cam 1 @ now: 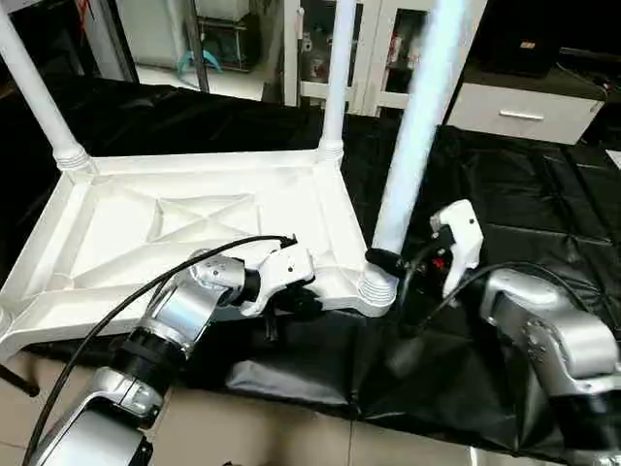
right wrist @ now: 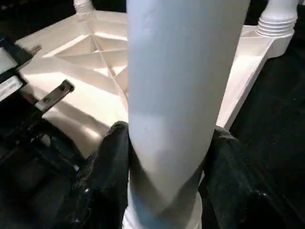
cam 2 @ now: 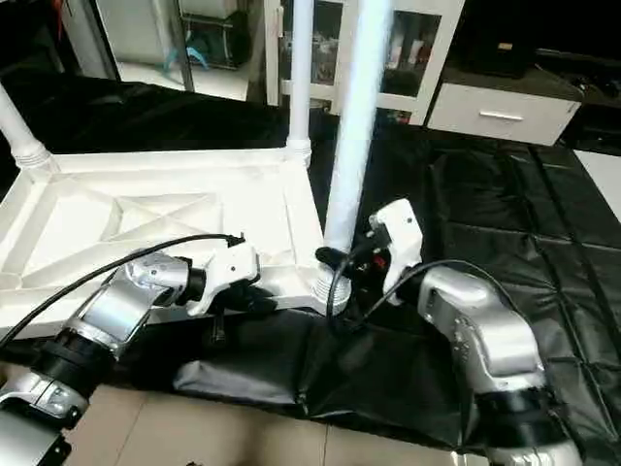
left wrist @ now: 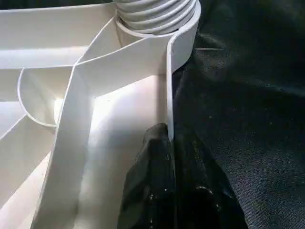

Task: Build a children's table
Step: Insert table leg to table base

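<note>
Landmark throughout: the near right corner socket [cam 1: 376, 287] of the upturned tabletop [cam 1: 175, 228], lying ribs-up on the black sheet [cam 1: 505, 194].

Just left of that socket, left gripper [cam 1: 289, 297] pinched together on the near rim wall [left wrist: 168, 95], one finger either side of it. Probably there to pin the top down against twisting or sliding.

At the socket itself, right gripper [right wrist: 167, 157] clamped around the base of the leg [cam 1: 412, 146], black fingers [right wrist: 107, 167] either side of the tube. Likely there to hold it upright while seating or screwing it in.

Beyond the socket, a far right leg [cam 1: 335, 87] and a far left leg [cam 1: 39, 97] standing in their corners.

Hard to judge: how deep the held leg sits. Upper ends of all three legs cut off. Near left corner cut off at the left edge of view, so a fourth leg cannot be confirmed.
</note>
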You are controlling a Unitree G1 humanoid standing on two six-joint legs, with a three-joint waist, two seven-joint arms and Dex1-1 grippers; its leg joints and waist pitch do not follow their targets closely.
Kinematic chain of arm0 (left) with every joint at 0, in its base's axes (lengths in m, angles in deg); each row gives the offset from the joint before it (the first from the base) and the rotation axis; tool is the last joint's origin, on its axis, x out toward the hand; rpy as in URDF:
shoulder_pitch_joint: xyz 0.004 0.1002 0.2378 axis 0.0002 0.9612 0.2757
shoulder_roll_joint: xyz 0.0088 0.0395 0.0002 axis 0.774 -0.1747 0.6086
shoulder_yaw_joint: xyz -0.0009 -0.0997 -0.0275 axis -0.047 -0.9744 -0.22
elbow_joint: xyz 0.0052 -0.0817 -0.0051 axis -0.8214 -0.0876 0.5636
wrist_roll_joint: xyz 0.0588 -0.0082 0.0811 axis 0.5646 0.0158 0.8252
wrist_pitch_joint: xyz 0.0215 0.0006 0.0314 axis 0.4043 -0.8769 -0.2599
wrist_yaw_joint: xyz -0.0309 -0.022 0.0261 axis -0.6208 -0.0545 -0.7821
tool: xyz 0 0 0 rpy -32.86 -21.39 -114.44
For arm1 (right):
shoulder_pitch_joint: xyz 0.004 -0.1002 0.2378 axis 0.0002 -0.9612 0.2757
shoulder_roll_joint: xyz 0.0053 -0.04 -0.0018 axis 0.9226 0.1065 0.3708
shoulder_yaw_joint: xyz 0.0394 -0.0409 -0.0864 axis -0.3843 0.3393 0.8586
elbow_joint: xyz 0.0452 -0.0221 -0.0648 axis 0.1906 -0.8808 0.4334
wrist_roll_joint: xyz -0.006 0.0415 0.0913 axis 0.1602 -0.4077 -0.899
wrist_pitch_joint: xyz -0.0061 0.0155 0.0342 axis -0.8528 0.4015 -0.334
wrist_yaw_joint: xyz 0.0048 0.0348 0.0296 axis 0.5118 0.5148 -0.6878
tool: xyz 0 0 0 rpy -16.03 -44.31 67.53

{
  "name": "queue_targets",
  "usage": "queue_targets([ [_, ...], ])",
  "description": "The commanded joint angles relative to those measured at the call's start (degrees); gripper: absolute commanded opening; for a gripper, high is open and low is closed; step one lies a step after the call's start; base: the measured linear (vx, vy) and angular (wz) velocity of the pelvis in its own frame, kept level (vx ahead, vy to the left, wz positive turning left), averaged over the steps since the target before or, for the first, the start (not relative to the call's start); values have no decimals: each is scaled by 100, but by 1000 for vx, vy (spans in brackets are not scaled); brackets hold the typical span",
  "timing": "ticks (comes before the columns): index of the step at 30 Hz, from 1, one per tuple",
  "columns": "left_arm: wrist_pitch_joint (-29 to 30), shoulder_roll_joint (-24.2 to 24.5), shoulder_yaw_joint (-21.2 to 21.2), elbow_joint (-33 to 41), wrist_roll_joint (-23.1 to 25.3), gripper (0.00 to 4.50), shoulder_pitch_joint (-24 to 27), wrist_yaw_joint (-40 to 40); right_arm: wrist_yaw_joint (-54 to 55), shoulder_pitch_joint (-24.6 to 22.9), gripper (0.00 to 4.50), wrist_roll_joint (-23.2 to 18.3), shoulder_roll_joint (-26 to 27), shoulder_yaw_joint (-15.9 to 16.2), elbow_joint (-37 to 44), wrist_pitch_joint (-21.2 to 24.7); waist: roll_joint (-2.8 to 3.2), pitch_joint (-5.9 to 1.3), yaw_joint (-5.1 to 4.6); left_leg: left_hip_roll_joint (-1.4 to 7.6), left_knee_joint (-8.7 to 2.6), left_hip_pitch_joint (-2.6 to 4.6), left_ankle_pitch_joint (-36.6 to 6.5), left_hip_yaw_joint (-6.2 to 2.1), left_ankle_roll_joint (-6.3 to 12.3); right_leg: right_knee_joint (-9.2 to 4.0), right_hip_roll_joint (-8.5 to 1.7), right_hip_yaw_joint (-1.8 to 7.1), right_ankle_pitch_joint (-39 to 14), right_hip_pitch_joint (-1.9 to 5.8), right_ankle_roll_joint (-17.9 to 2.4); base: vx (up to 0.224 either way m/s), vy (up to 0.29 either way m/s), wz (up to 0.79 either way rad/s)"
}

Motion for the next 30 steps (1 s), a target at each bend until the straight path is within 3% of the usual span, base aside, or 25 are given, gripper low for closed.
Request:
queue_targets([
  [1, 16, -11, 229, -24, -30, 0, 118, 242, 173, 0, 184, 218, 66, 117, -576, 80, -49, -308, -9, 278, -404, 6, -591, -59, 236, -382, -463, 265, -575, 226, -1411, 0, 0, 0],
  [4, 9, -1, 245, -22, -18, 0, 124, 256, 201, 119, 183, 183, 169, 69, -780, 81, -46, -308, -22, 282, -413, 16, -704, -64, 167, -392, -459, 265, -671, 229, -1401, 0, 0, 0],
  [8, 35, 3, 245, -5, -25, 0, 128, 263, 150, 158, 183, 42, 220, -60, -901, 157, -52, -327, -15, 289, -408, 26, -588, -63, 187, -358, -457, 265, -317, 240, -1467, 0, 0, 0],
  [9, 33, 11, 242, -5, -27, 0, 129, 266, 142, 148, 183, 40, 219, -64, -903, 157, -90, -320, -15, 286, -408, 16, -585, -54, 205, -360, -454, 265, -290, 243, -1470, 0, 0, 0],
  [18, 77, 46, 208, 63, -81, 0, 155, 262, 164, -334, 183, -259, 411, -439, -796, -17, -56, -314, 23, 303, -432, 37, -735, -59, 164, -385, -465, 265, -417, 225, -1437, 0, 0, 0],
  [22, 69, 46, 190, 29, -85, 0, 126, 252, 216, -497, 183, -302, 490, -558, -729, -204, -49, -302, 14, 299, -447, 25, -860, -66, 123, -409, -471, 268, -603, 227, -1388, 0, 0, 0],
  [26, 47, 30, 155, -33, -77, 0, 72, 191, 313, -756, 183, -440, 704, -871, -534, -569, -25, -302, 19, 307, -461, 33, -927, -73, 80, -414, -472, 270, -628, 212, -1363, 0, 0, 0],
  [28, 35, 4, 130, -77, -73, 0, 38, 120, 286, -877, 183, -425, 725, -878, -456, -741, -27, -287, 16, 303, -467, 27, -987, -69, 86, -427, -465, 269, -631, 207, -1365, 0, 0, 0],
  [30, 24, -19, 111, -115, -72, 0, 13, 60, 228, -995, 183, -377, 741, -819, -390, -896, -29, -266, 13, 302, -485, 33, -1190, -73, 66, -472, -472, 274, -1003, 195, -1291, 0, 0, 0],
])
